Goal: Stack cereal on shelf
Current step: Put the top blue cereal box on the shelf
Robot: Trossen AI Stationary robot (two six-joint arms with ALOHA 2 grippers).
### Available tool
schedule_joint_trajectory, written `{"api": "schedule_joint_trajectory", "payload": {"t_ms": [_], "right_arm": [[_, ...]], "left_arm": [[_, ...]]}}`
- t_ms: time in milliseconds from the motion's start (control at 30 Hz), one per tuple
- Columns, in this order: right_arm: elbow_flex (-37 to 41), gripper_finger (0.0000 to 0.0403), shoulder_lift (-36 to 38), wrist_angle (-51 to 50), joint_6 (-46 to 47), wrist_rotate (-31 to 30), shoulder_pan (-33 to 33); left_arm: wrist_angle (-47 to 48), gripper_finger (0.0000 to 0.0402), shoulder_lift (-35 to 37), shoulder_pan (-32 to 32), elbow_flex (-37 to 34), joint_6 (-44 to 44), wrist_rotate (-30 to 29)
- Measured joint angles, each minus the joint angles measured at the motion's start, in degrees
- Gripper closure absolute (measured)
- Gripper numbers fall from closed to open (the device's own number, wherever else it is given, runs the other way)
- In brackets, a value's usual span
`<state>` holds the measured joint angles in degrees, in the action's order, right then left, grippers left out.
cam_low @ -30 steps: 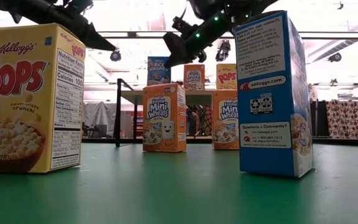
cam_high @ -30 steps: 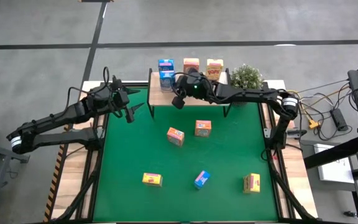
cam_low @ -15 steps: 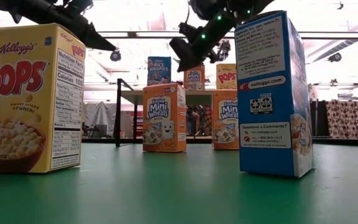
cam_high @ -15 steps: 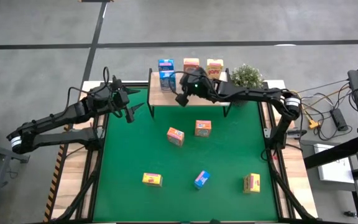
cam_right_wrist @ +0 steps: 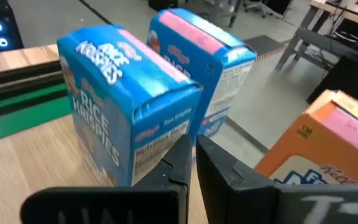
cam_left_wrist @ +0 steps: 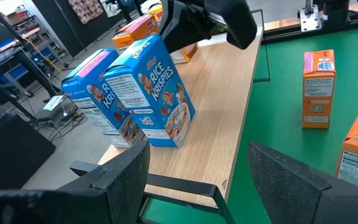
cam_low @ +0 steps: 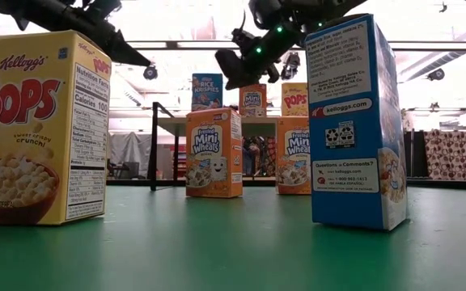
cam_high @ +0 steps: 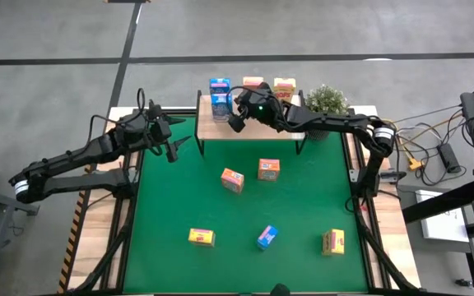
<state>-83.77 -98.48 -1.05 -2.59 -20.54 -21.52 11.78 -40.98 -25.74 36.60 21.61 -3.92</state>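
Note:
The shelf stands at the table's far edge. Two blue cereal boxes, an orange-red one and a yellow one stand upright on it. Several more cereal boxes rest on the green mat, among them two orange-red ones. My right gripper is shut above the shelf board, just right of the nearer blue box, pointing at it. My left gripper hangs open at the shelf's left end, with nothing between its fingers. My right gripper's shut fingertips stand close before the narrow side of the nearer blue box, coming nearly level from the table's right. I cannot tell whether they touch it. The box stands upright on the shelf board.
A potted plant stands at the shelf's right end. On the near half of the mat stand a yellow box, a blue box and another yellow box. Two orange-red boxes stand between them and the shelf.
My right gripper has swung a little toward the table's far edge over the shelf, nearer the blue boxes, and has rolled slightly. It has stayed shut. The boxes on the shelf stand where they were.

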Motion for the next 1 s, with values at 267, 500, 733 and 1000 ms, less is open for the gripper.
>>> {"api": "schedule_joint_trajectory", "payload": {"t_ms": [267,500,733,1000], "right_arm": [[0.0,0.039,-0.3,2.3,-0.3,0.0,0.0],[0.0,0.039,-2.3,4.3,-0.6,2.1,0.0],[0.0,0.039,-2.2,4.0,-0.4,1.9,0.1],[0.0,0.039,3.7,-2.6,-3.2,-2.0,2.3]], "left_arm": [[0.0,0.015,0.0,0.0,0.0,0.0,0.0],[-0.1,0.015,0.0,0.0,0.0,0.0,0.0],[-0.1,0.015,-0.1,0.0,0.0,0.1,0.0],[-2.1,0.015,-0.6,0.0,0.0,0.2,0.0]]}}
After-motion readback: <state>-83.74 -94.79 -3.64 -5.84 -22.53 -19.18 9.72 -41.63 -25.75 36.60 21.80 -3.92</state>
